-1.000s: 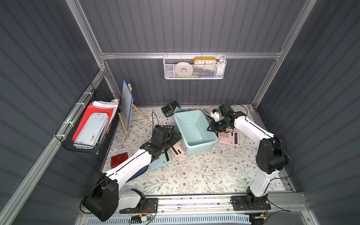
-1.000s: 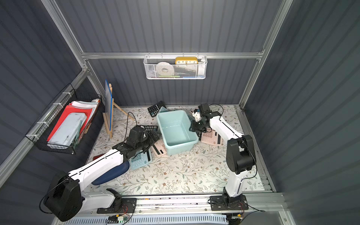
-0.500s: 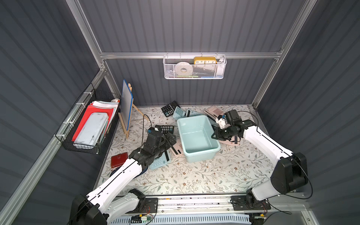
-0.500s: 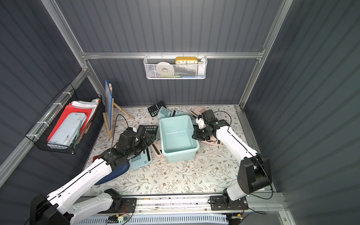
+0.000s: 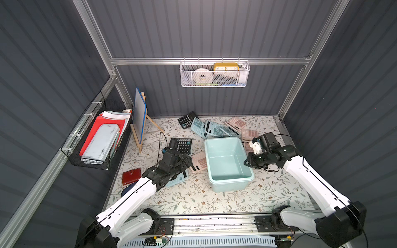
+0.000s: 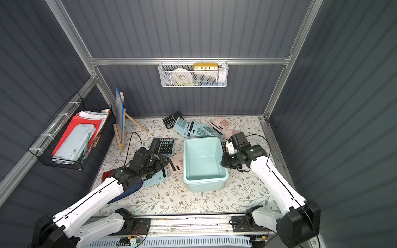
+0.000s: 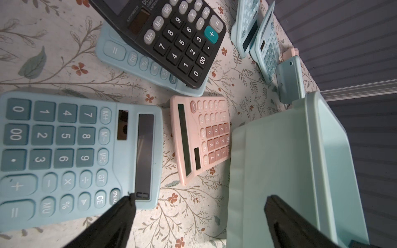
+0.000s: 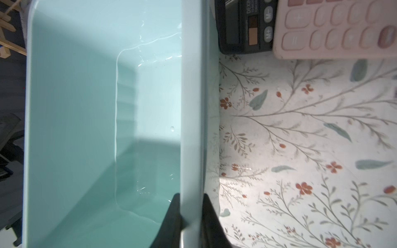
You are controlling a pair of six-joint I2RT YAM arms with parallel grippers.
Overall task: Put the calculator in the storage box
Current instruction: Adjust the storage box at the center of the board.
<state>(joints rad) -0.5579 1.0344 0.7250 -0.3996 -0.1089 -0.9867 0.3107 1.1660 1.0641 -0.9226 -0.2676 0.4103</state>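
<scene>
The storage box (image 5: pixel 229 185), a pale mint tub, stands empty mid-table in both top views (image 6: pixel 204 184). My right gripper (image 8: pixel 190 194) is shut on its right rim (image 8: pixel 192 107), one finger inside and one outside, and shows in both top views (image 5: pixel 247 162) (image 6: pixel 223 162). My left gripper (image 7: pixel 199 198) is open above bare mat, between a blue calculator (image 7: pixel 64 150) and the box's left wall (image 7: pixel 275 161). A pink calculator (image 7: pixel 199 137) lies against that wall. A black calculator (image 7: pixel 171 36) rests on another blue one. From above, the left gripper (image 5: pixel 187 160) is over these calculators.
Several more calculators (image 5: pixel 212 128) lie heaped behind the box, and two (image 8: pixel 247 25) beside its right wall. An easel board (image 5: pixel 139 120) stands at the back left, with a red wallet (image 5: pixel 131 176) nearer the front. A black wire basket (image 5: pixel 96 139) and a white mesh basket (image 5: pixel 214 75) hang on the walls.
The right gripper closed on the box rim and dragged the box toward the front of the table. The left arm drew back toward the front, gripper still open.
</scene>
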